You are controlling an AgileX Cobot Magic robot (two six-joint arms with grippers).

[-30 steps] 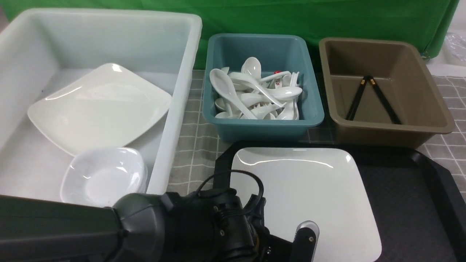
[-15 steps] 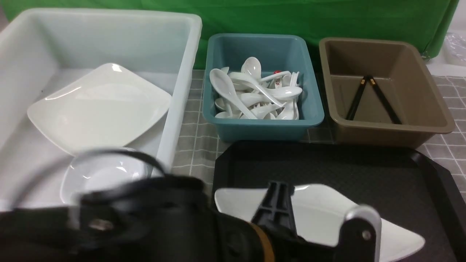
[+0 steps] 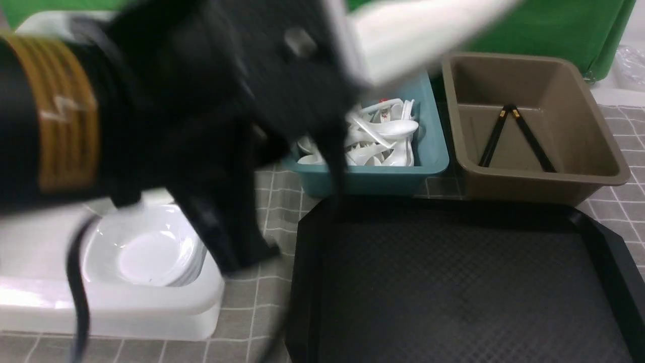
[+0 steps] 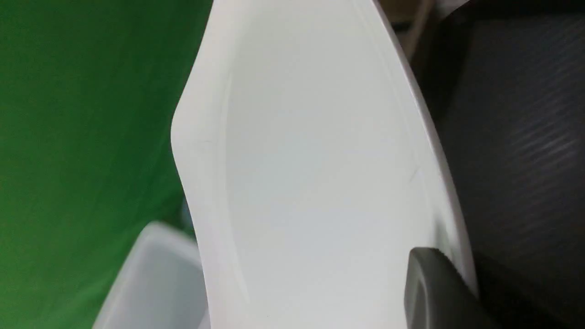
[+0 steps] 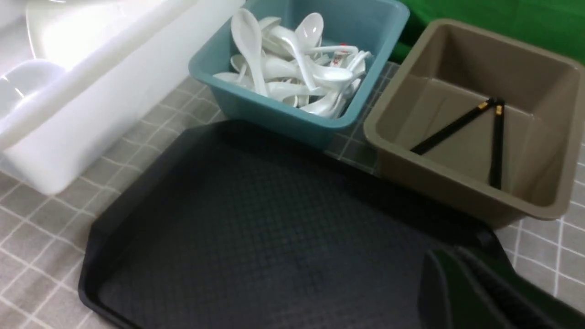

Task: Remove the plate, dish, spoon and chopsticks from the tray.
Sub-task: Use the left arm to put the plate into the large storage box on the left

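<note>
My left gripper [image 3: 350, 53] is shut on the edge of the large white square plate [image 3: 418, 27] and holds it tilted, high above the teal tub. In the left wrist view the plate [image 4: 320, 160] fills the frame, with one dark finger [image 4: 429, 283] pressed on its face. The black tray [image 3: 453, 282] lies bare; it also shows in the right wrist view [image 5: 256, 237]. Small white dishes [image 3: 146, 252] sit in the white tub. White spoons [image 3: 383, 136] lie in the teal tub. The black chopsticks [image 3: 514, 136] lie in the brown tub. My right gripper [image 5: 461, 292] hovers over the tray's corner, fingers together, empty.
The white tub [image 3: 126, 312] stands left of the tray, the teal tub [image 3: 428, 161] and brown tub [image 3: 544, 181] behind it. My left arm [image 3: 151, 111] blocks much of the white tub. A grey checked cloth [image 3: 267, 196] covers the table; a green backdrop stands behind.
My left gripper has lifted the large plate off the tray, tilting it up and carrying it high and back. The tray floor now lies bare.
</note>
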